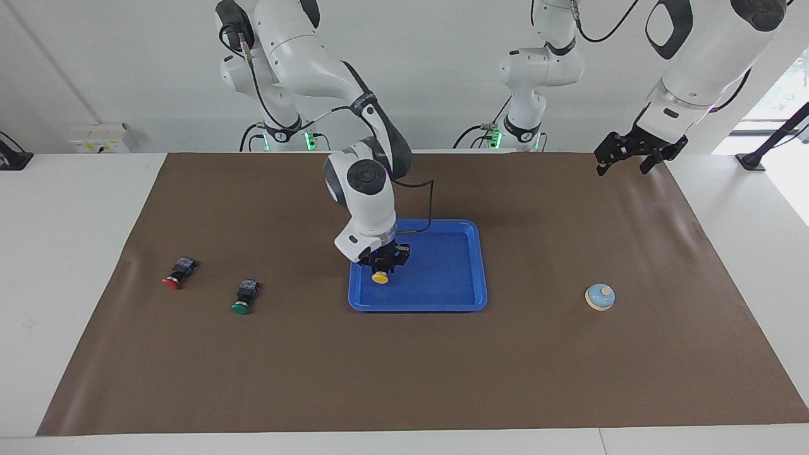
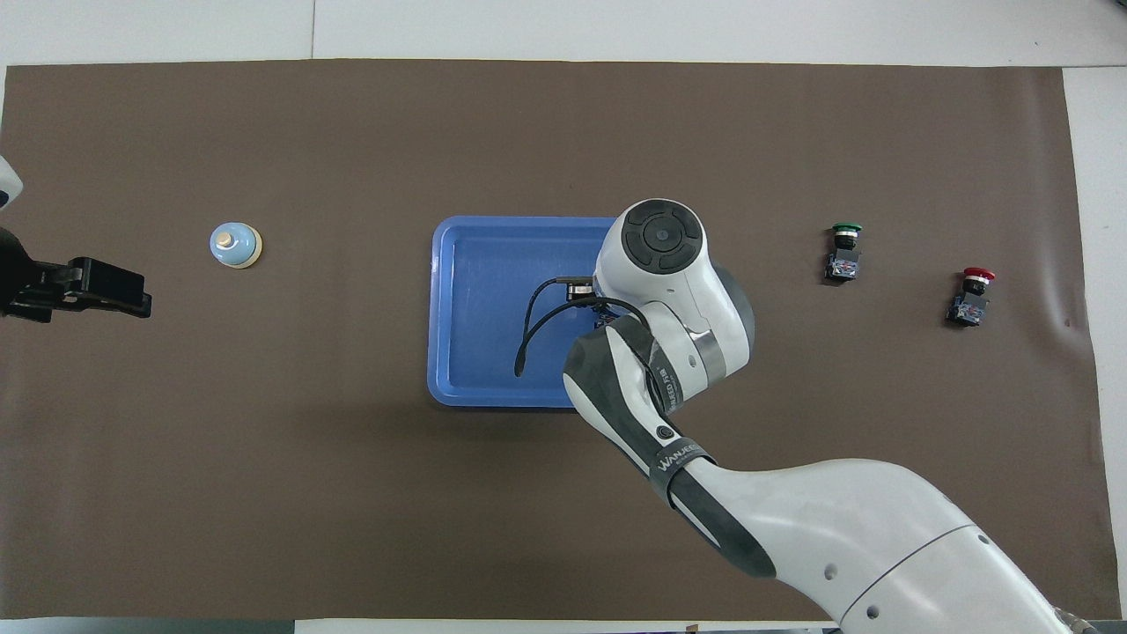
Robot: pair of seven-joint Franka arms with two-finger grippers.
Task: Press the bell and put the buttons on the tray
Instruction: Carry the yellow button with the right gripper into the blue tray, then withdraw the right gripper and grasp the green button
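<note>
You saw the right gripper (image 1: pixel 381 265) clamped on the yellow button (image 1: pixel 380 277), cap sideways, low over the blue tray (image 1: pixel 442 303) at its end toward the right arm; contact with the tray floor could not be judged. The left gripper (image 1: pixel 626 155) waited with fingers spread above the brown mat (image 1: pixel 404 379) on the table (image 1: pixel 76 253). You counted three buttons: yellow held, green button (image 1: pixel 243 299) and red button (image 1: pixel 176 275) on the mat. One bell (image 1: pixel 600 296) stood toward the left arm's end.
</note>
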